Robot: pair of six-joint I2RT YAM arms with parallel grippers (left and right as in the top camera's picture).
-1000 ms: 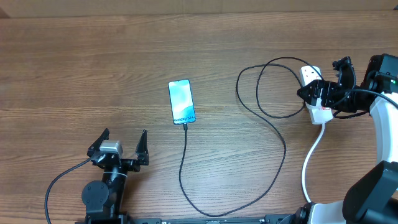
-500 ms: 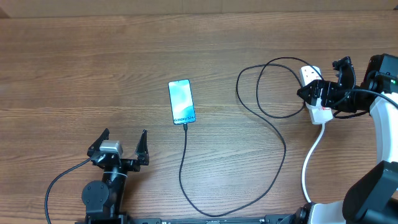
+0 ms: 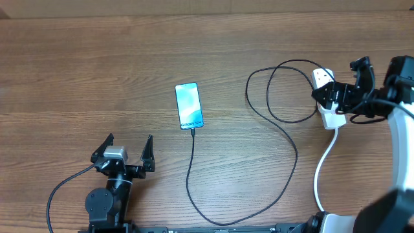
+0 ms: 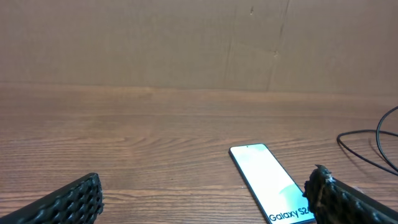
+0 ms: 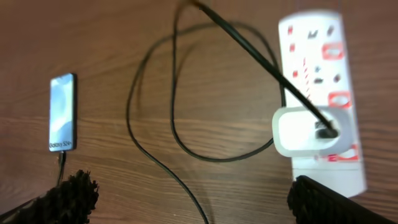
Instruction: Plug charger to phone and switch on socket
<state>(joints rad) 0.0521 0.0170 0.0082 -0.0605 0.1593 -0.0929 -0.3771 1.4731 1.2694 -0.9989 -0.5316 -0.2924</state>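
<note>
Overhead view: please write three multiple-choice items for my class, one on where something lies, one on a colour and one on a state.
1. Where does the socket lie?
A) at the far left
B) in the middle
C) at the far right, beside the right fingers

2. What colour is the charger cable that runs to the phone?
A) white
B) black
C) red

3. How do the left fingers stand?
A) spread open, holding nothing
B) shut on the phone
C) shut on the cable

Answers:
1 C: the white strip sits at the right edge, next to the right arm.
2 B: the thin line looping across the wood to the phone's near end is black.
3 A: the two fingers stand wide apart over bare wood, short of the phone.
</note>
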